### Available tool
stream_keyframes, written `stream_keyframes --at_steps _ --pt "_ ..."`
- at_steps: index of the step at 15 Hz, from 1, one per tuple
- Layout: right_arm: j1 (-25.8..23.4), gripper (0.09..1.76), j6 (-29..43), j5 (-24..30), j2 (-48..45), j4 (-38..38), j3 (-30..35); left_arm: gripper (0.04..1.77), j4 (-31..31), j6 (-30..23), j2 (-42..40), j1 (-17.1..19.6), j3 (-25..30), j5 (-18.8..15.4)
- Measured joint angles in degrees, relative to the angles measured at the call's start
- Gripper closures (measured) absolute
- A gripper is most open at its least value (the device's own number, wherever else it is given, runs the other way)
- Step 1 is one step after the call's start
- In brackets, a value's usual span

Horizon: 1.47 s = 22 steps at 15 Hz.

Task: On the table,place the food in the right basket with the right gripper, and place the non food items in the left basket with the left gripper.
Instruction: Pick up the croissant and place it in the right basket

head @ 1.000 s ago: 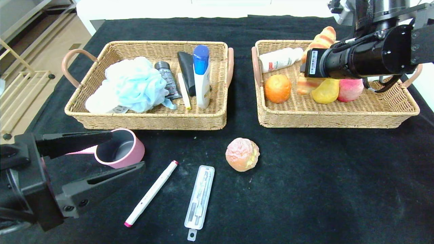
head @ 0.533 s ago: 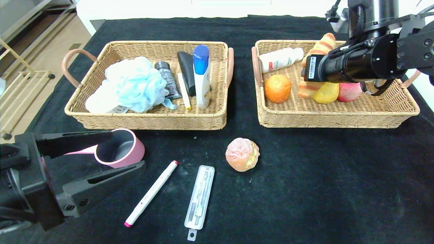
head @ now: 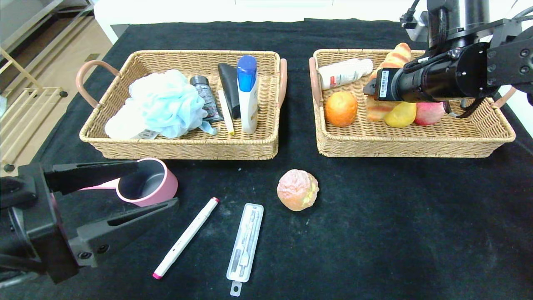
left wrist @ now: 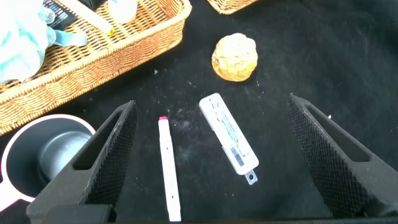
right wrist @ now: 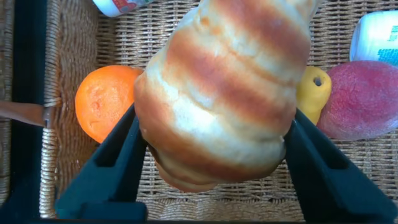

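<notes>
My right gripper point(head: 372, 90) has opened around a striped bread roll point(head: 397, 52) and lets it go low inside the right basket point(head: 412, 146), beside an orange point(head: 341, 108), a yellow pear point(head: 399, 116) and a red apple point(head: 429, 113). In the right wrist view the roll point(right wrist: 224, 87) fills the gap between the fingers of the gripper point(right wrist: 214, 186). My left gripper point(head: 157, 184) is open and empty at the front left, above a pink cup point(head: 148, 183). A white marker point(head: 185, 237), a clear plastic case point(head: 245, 241) and a round pastry point(head: 297, 189) lie on the table.
The left basket point(head: 179, 148) holds a blue bath sponge, tubes and a blue-capped bottle. A white bottle point(head: 344, 71) lies in the right basket. In the left wrist view the marker point(left wrist: 168, 168), the case point(left wrist: 229, 132) and the pastry point(left wrist: 235, 57) lie ahead.
My right gripper has lowered the bread roll deeper into the right basket. The left arm and the things on the table have not moved.
</notes>
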Motion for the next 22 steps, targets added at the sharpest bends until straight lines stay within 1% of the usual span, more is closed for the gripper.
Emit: stream_keyframes --at_steps 3,7,15,17,19,22 --pt "0.0 0.35 0.0 0.0 0.0 0.1 0.0 0.09 0.0 0.0 0.0 0.0 0.0 0.0" --pt "0.2 0.26 0.0 0.1 -0.1 0.1 0.2 0.09 0.0 0.0 -0.1 0.0 0.0 0.0" --pt "1.2 0.18 0.0 0.1 -1.5 2.1 0.4 0.09 0.0 0.1 -0.3 0.0 0.0 0.0" --pt "2.2 0.17 0.7 0.2 -2.9 4.1 1.2 0.09 0.0 0.0 -0.3 0.0 -0.1 0.0" --pt "3.8 0.17 2.2 0.2 -4.2 4.5 3.0 0.09 -0.2 0.0 -0.4 0.1 -0.2 0.1" --pt "8.5 0.16 4.4 0.1 -6.8 4.6 8.3 0.09 -0.1 0.1 -0.7 0.5 -0.3 0.0"
